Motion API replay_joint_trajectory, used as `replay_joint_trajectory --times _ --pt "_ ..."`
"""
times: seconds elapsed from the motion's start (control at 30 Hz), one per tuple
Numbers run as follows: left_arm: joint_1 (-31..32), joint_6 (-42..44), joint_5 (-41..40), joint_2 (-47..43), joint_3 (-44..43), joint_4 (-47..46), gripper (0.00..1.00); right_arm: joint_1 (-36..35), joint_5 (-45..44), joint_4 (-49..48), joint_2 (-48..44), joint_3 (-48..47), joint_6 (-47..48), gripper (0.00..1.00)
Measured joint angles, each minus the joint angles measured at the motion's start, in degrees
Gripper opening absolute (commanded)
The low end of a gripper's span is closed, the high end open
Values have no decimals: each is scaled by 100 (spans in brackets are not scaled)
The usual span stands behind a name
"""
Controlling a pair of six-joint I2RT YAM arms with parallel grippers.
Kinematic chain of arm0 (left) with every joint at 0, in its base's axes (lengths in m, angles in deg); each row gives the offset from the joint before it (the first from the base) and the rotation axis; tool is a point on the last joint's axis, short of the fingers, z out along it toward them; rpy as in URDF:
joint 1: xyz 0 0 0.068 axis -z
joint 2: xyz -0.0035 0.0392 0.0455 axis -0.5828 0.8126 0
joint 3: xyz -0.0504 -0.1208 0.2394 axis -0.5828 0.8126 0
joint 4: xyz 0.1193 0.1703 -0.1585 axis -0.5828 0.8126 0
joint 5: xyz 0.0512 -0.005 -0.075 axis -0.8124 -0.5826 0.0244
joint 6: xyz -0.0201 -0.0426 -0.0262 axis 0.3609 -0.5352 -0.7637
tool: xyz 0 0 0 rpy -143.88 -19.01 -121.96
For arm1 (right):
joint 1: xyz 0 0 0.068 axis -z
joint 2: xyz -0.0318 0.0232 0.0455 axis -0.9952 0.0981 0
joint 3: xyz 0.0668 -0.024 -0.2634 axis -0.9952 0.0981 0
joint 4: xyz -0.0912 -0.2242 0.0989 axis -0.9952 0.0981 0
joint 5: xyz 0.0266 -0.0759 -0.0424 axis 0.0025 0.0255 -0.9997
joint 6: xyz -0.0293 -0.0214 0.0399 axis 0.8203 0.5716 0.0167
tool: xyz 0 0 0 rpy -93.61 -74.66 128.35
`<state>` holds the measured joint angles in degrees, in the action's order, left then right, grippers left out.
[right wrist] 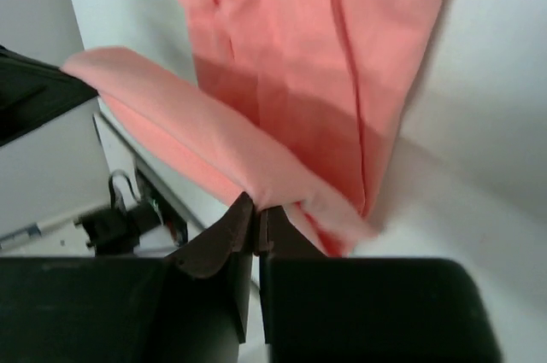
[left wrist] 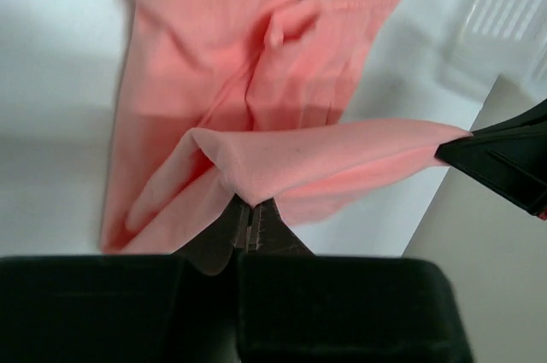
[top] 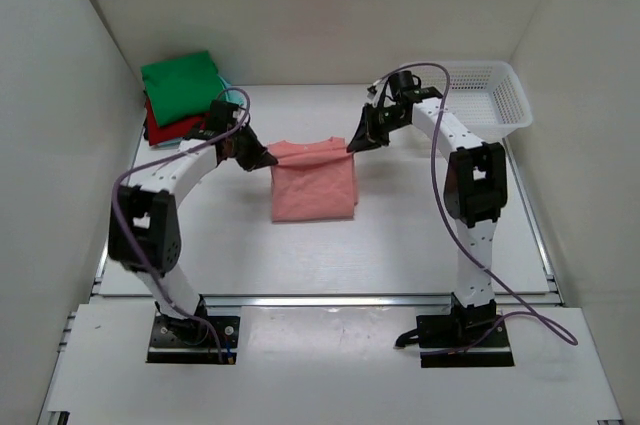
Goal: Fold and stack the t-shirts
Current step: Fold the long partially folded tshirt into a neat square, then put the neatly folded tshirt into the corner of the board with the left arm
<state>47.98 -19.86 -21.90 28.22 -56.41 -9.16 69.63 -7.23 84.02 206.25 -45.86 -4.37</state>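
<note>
my left jaws were pinched shut on one end of the salmon-pink t-shirt (top: pixel 313 190), my right jaws shut on the other end. the held edge was drawn taut between them, and the rest lay on the table (top: pixel 400 245), near its middle. i judged a fold half done. next, both ends had to travel together, land flat, then join the folded t-shirts (top: pixel 180 95) far left.

Top cam's up high on the near side, looking down over the whole table (top: pixel 400 235). Each wrist cam points down, super close, and all three catch the salmon-pink t-shirt (top: pixel 312 190).
</note>
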Motion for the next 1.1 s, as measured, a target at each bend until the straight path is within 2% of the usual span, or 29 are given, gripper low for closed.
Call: replay_joint_trajectory --times 0.03,0.07,0.13,0.17,0.23,0.3,0.4,0.47,0.6,0.7,0.77,0.93,1.1 --pt "-37 4 -13 319 -251 -92 17 63 -2 44 328 -428 -7 10" --pt "-79 28 -7 629 -516 -162 24 116 0 74 658 -863 -31 16" --pt "-210 42 -15 1233 -1003 -317 46 234 -114 142 1427 -2015 -63 37" --pt "-302 35 -46 1471 -1187 -374 51 299 -170 131 1790 -2559 -103 44" --pt "-501 28 -155 1770 -1360 -503 55 452 -299 107 2354 -3458 -214 54" --pt "-673 17 -267 1790 -1338 -549 56 544 -404 101 2483 -3694 -297 60" --pt "-859 2 -297 1537 -990 -892 57 625 -619 -74 2098 -3154 -289 59" --pt "-918 22 -310 1209 -520 -1132 57 599 -688 -393 1453 -2127 -293 59" --pt "-831 254 -326 717 243 -1355 59 518 -715 -804 219 -485 -319 53" --pt "-595 481 -468 662 557 -1440 61 483 -699 -942 -319 -74 -289 51" --pt "-382 623 -627 713 619 -1405 65 509 -682 -1005 -551 -22 -243 49" --pt "116 920 -1091 1193 168 -1191 68 619 -664 -1082 -1113 155 -186 47" --pt "520 1412 -1694 2168 -1226 -267 68 715 -579 -1132 -1574 396 -201 47"
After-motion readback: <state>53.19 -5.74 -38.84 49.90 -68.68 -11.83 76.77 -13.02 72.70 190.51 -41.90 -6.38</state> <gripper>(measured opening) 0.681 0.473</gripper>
